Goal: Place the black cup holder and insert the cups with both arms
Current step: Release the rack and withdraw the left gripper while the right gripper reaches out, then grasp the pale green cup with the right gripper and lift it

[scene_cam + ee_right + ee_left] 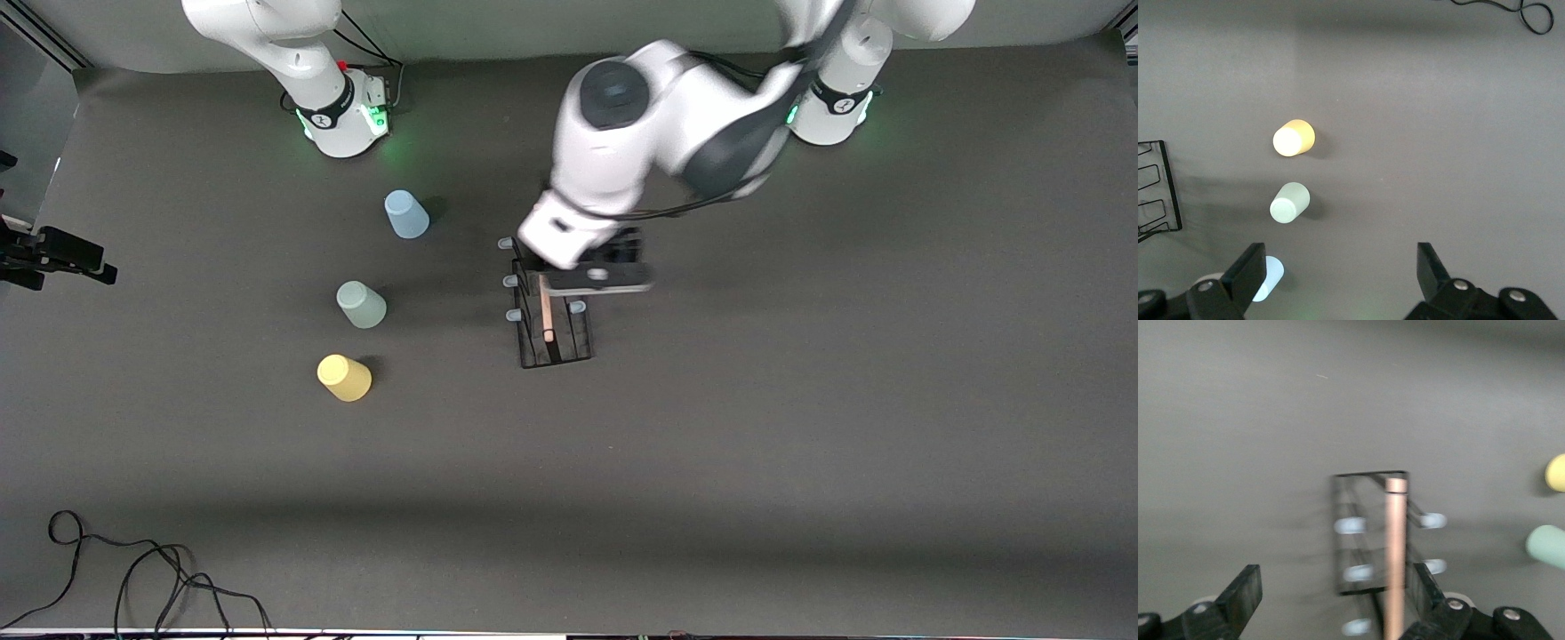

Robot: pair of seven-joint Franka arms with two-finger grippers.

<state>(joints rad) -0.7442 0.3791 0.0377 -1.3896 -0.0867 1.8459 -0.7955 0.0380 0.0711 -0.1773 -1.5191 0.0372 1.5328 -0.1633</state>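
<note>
Standing: three cups (364,305), one holder (553,331)

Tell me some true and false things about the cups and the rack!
1. Three cups stand on the table. True: blue cup, green cup, yellow cup.
2. A cup is already on the rack. False: its prongs carry none.
3. The left hand is open over the rack. True: its fingers stand wide apart beside the wooden rod.
4. The right hand holds the yellow cup. False: it is open, holds nothing and is up above the cups.
5. The yellow cup is nearest the front camera. True.
</note>
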